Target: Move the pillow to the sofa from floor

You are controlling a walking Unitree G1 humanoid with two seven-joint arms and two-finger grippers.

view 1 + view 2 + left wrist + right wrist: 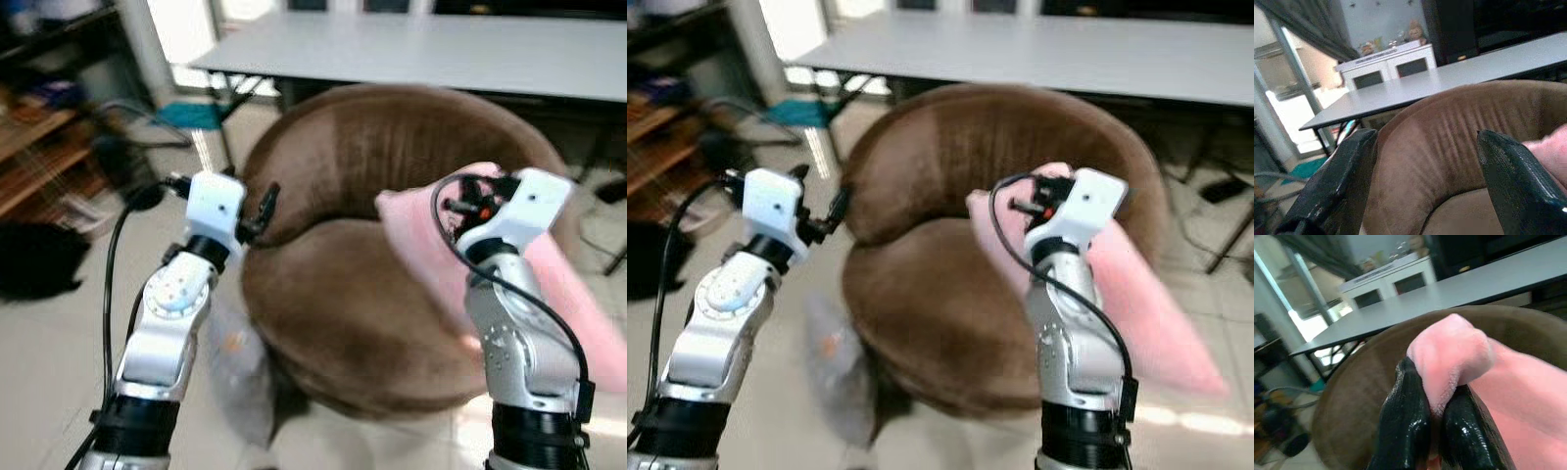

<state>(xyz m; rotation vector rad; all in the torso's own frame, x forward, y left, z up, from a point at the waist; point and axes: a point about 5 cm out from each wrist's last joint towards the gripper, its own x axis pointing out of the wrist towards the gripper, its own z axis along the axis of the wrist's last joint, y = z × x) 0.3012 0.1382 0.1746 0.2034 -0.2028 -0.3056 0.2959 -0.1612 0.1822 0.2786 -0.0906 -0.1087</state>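
Pillow [1459, 352] corner pinched, right end effector [1435, 426]

The pillow [1484, 377] is soft pink and plain, without pattern. The sofa [392, 294] is dark brown, its plush back faintly ribbed in lighter brown streaks. Both the right claw [1435, 426] and the left claw [1425, 191] have glossy black fingers on silver arms with white wrists. The bench [441, 49] behind is pale grey. The floor [59, 352] is off-white tile.
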